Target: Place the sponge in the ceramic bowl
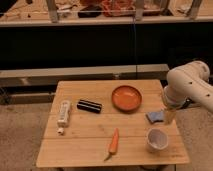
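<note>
The sponge (154,117) is a small flat blue-grey pad lying on the wooden table (90,135) near its right edge. The ceramic bowl (126,97) is a shallow orange dish, up and to the left of the sponge. My gripper (168,116) reaches down from the white arm (190,87) at the right and hangs well above the table, just right of the sponge's right end. The arm hides part of the sponge's right side.
A white cup (157,139) stands just below the sponge. A carrot (114,142) lies at the front middle, a black rectangular case (89,105) left of the bowl, and a white tube (63,114) at the left. A dark shelf unit stands behind the table.
</note>
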`<state>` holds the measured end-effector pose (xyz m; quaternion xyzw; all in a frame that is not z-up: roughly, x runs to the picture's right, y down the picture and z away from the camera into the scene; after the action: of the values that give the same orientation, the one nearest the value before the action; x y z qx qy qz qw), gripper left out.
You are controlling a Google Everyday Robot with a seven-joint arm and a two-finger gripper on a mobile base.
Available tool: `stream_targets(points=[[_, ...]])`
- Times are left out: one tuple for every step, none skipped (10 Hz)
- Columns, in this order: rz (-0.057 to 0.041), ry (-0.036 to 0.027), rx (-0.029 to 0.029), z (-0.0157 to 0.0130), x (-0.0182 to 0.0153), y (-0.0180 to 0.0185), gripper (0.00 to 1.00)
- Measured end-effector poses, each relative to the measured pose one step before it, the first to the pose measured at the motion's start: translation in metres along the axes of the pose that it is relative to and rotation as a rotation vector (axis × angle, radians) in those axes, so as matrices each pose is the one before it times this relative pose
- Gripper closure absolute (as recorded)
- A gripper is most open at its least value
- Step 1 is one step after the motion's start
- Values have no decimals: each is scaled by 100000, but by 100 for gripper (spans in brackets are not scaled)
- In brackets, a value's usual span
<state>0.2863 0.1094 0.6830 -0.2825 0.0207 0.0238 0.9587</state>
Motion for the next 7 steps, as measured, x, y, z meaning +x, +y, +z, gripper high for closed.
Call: stream_targets(points=[[-2, 1, -3, 2, 0, 1, 20], [-35, -7, 31, 2, -1, -12, 20], [-1189, 36, 362, 160, 93, -163, 20], [-3994, 282, 1036, 390, 76, -729, 20], [-2822, 62, 839, 260, -93, -887, 20], [-1638, 44, 419, 191, -103, -280, 20], [-530, 156, 347, 63, 114, 26, 20]])
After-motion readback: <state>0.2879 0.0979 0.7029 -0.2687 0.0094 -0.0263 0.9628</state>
